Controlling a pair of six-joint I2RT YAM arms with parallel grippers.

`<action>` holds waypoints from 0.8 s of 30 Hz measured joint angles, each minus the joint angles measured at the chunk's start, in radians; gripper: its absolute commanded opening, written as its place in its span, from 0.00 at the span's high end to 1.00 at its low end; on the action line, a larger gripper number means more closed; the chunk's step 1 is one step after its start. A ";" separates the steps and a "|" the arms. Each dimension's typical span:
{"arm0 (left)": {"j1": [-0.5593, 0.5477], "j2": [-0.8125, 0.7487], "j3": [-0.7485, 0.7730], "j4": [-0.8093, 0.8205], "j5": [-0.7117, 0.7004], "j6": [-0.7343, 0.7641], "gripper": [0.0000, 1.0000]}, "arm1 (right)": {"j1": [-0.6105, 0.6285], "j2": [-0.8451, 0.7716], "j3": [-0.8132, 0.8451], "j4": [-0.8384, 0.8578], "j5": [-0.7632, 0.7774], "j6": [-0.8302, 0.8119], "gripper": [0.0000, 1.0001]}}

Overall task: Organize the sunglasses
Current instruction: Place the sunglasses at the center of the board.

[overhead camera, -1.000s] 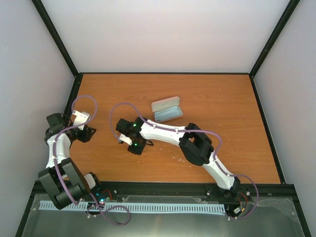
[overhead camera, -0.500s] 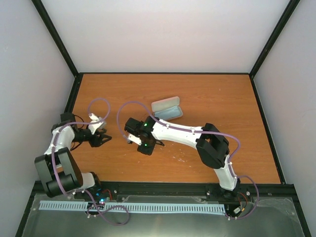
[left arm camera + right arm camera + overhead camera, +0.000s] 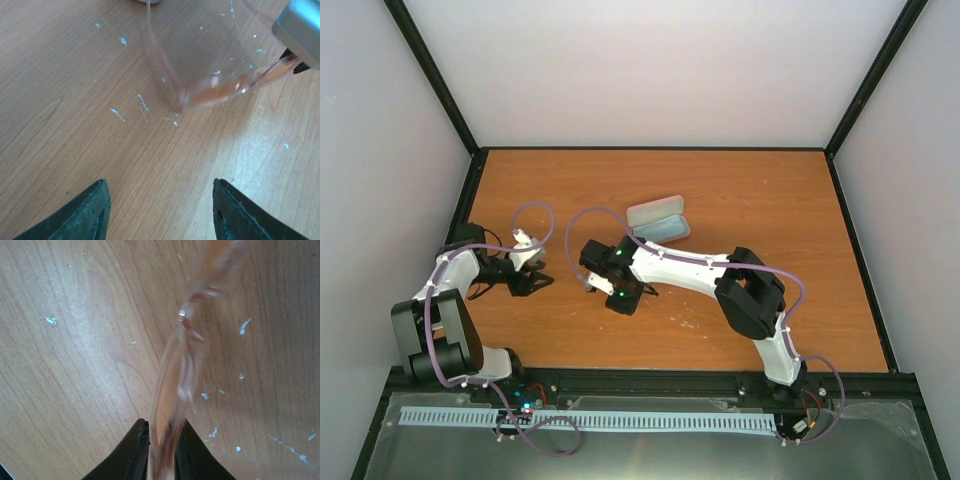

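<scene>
Status: sunglasses [image 3: 215, 92] pinched by the frame in my nearly closed right fingers [image 3: 161, 434] low over the surface [image 3: 770, 190], left fingers [image 3: 160, 200] spread wide and empty at their 9 o'clock, open case [image 3: 658, 220] at 1 o'clock not yet loaded.
</scene>
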 measured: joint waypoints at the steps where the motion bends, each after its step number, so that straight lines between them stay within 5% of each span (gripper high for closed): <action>1: 0.000 0.000 -0.003 0.003 -0.007 0.003 0.43 | 0.000 0.000 -0.003 -0.001 0.000 0.001 0.84; 7: 0.000 0.009 -0.009 0.019 -0.031 0.014 0.43 | 0.000 0.002 -0.008 -0.004 -0.011 0.002 0.82; 13: 0.000 0.011 -0.009 0.031 -0.037 0.016 0.44 | -0.003 0.033 0.005 -0.024 -0.011 0.019 0.61; 24: 0.000 0.011 -0.014 0.063 -0.041 0.014 0.44 | -0.012 0.121 0.279 -0.044 -0.043 0.058 0.54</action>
